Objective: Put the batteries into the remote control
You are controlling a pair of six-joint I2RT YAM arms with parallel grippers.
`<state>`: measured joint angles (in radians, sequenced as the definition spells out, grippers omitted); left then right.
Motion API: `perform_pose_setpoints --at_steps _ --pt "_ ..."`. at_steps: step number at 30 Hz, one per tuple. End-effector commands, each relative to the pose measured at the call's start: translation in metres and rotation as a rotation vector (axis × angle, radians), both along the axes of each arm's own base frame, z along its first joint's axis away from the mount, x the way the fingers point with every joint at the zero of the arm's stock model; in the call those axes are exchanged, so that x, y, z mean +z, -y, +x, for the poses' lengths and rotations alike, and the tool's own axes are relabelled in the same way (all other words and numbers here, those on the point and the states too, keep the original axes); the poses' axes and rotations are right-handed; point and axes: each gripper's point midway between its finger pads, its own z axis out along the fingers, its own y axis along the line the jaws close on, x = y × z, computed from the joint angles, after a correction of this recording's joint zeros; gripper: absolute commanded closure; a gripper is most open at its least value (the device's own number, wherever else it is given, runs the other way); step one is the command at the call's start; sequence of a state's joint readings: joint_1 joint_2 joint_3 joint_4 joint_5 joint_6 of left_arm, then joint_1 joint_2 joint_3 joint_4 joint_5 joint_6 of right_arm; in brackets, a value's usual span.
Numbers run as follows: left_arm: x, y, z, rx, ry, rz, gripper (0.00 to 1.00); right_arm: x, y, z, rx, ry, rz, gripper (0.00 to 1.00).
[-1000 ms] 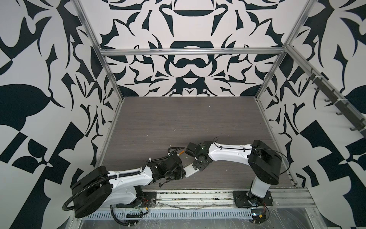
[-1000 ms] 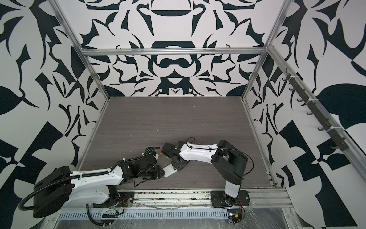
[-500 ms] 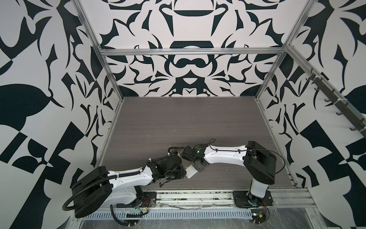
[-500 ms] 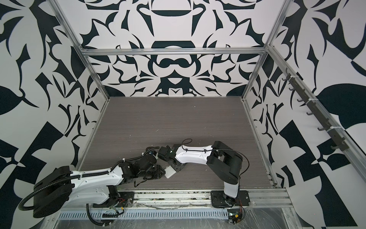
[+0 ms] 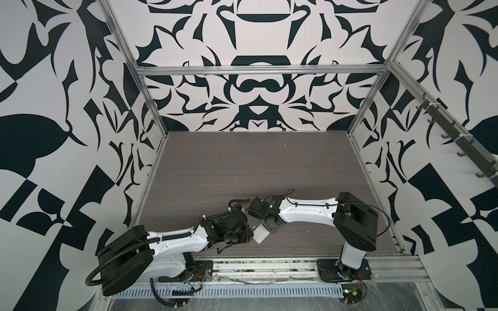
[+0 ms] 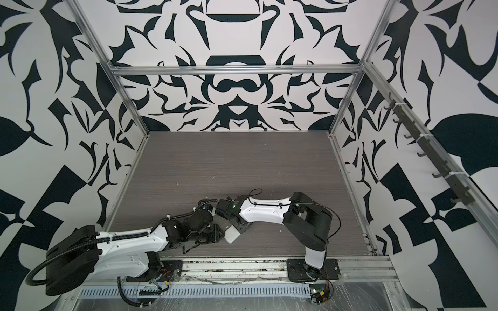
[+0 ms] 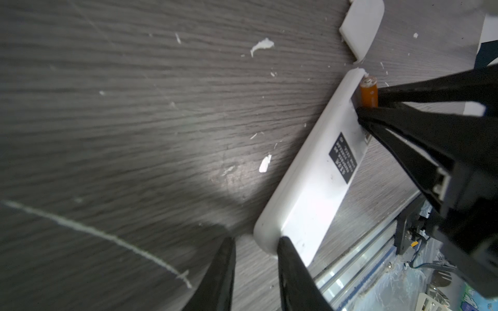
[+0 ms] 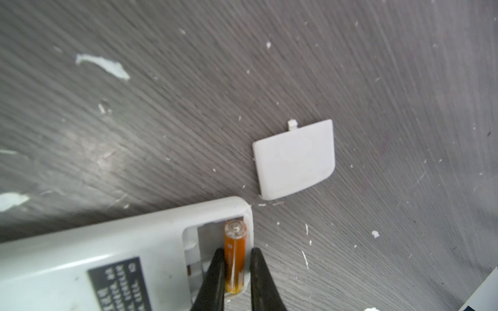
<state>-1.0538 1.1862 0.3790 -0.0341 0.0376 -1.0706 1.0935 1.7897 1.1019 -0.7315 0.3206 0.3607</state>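
The remote control lies back up on the grey table, dark label showing, near the front edge in both top views. Its battery bay at one end is uncovered. One orange battery sits in that bay, pale metal end showing. My right gripper is shut on the battery, one black finger against each side. My left gripper is at the remote's other end, open, with one finger against the white casing and bare table in the gap.
The white battery cover lies loose on the table just beyond the remote's open end. White flecks are scattered on the table. An aluminium rail runs along the front edge, and patterned walls close in the other three sides.
My right arm has moved left along the remote toward its open end, and its jaws have narrowed onto the battery. The left arm and the remote have stayed put.
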Motion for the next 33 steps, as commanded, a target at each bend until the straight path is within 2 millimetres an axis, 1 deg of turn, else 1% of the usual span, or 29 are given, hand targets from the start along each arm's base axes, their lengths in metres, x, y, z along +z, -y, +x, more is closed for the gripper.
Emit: perform_pose_setpoints --at_steps 1,7,15,21,23,29,33 --pt "-0.007 -0.006 0.0 0.014 -0.006 0.017 0.69 0.015 -0.001 0.007 -0.024 0.052 0.047 0.87" --pt "-0.008 -0.006 -0.001 0.015 -0.008 0.02 0.69 0.019 -0.008 0.005 -0.028 0.052 0.105 0.88" --pt "-0.009 -0.008 -0.001 0.025 -0.009 0.021 0.69 0.014 -0.019 -0.001 -0.015 0.016 0.174 0.88" --pt "-0.008 -0.01 0.0 0.034 -0.005 0.019 0.7 0.01 -0.021 -0.003 -0.023 -0.013 0.228 0.88" --pt "-0.009 -0.01 0.0 0.035 -0.007 0.021 0.7 0.009 -0.024 -0.008 -0.024 -0.052 0.266 0.88" --pt "-0.01 -0.011 0.0 0.039 -0.011 0.024 0.7 0.011 -0.027 -0.01 -0.039 -0.09 0.348 0.87" --pt "-0.012 -0.013 0.0 0.043 -0.01 0.032 0.7 0.006 -0.029 -0.014 -0.044 -0.121 0.378 0.86"
